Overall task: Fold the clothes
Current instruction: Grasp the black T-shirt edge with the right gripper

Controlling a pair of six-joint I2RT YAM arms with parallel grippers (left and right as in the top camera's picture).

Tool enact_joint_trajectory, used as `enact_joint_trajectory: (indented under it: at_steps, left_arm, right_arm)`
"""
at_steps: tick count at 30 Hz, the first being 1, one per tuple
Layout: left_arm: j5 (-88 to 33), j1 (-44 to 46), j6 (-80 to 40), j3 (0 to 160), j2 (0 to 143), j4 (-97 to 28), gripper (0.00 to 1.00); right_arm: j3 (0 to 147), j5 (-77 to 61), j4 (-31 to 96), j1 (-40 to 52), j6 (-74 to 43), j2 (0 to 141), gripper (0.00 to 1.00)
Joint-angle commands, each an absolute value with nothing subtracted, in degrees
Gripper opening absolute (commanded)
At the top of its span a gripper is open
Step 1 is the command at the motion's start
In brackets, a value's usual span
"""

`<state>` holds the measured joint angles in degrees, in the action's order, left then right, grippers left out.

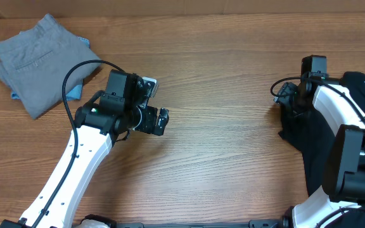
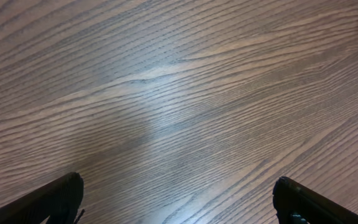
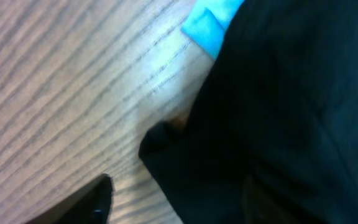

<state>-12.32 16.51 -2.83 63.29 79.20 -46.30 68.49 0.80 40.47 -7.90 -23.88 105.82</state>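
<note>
Left gripper [image 2: 178, 186] wide open, empty; right gripper [image 3: 178, 194] at black T-shirt [image 3: 278, 93].

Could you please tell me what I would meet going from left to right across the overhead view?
Folded grey trousers → left end effector → a stretch of wooden table → right end effector → black T-shirt, running to the right border.

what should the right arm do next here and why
Probably close the right gripper on the edge of the crumpled black fabric T-shirt. Its jaws stand apart right at that edge, one finger over bare wood beside the cloth. The open left gripper hovers far off over the wooden table.
</note>
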Motion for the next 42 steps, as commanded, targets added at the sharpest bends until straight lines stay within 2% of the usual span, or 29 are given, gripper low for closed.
enact_joint_trajectory:
  at_steps: [1,4,7,9,10,12,13,18,19,20,28,42]
  left_arm:
    - [-11.86,16.64,-1.69,64.73,79.4,-46.26,1.0]
    - [-11.86,16.64,-1.69,64.73,79.4,-46.28,1.0]
    - [-11.86,16.64,-1.69,64.73,79.4,-46.3,1.0]
    - [-11.88,16.64,-1.69,64.73,79.4,-46.3,1.0]
    - [-11.88,16.64,-1.69,64.73,79.4,-46.33,1.0]
    - [-11.86,16.64,-1.69,64.73,79.4,-46.46,1.0]
    - [-11.86,16.64,-1.69,64.73,79.4,-46.52,1.0]
    - [-11.88,16.64,-1.69,64.73,79.4,-47.31,1.0]
    - [-11.88,16.64,-1.69,64.73,79.4,-47.42,1.0]
    - [-11.88,16.64,-1.69,64.73,79.4,-47.79,1.0]
    - [-11.86,16.64,-1.69,64.73,79.4,-48.16,1.0]
    - [-11.84,16.64,-1.67,64.73,79.4,-48.16,1.0]
  right_arm:
    - [68.58,2.52,39.42,-8.32,-24.05,105.58,0.66]
    - [68.58,2.52,38.87,-8.32,-24.05,105.71,0.66]
    - [68.58,2.55,38.87,-8.32,-24.05,106.69,0.79]
    - [68.58,2.55,38.87,-8.34,-24.05,107.5,0.8]
    - [68.58,2.55,38.87,-8.34,-24.05,107.85,0.76]
    - [68.58,1.89,38.96,-8.32,-24.08,108.38,0.58]
    - [68.58,1.87,39.09,-8.32,-24.05,108.38,0.53]
    - [70.54,1.87,41.54,-8.49,-22.92,108.22,0.16]
    - [71.16,1.91,42.28,-8.49,-22.39,108.2,0.13]
    - [72.77,2.09,44.18,-8.49,-21.19,107.87,0.04]
    - [79.81,6.85,52.38,-8.73,-20.58,105.84,0.04]
    - [83.77,9.41,56.66,-13.67,-21.43,102.1,0.04]
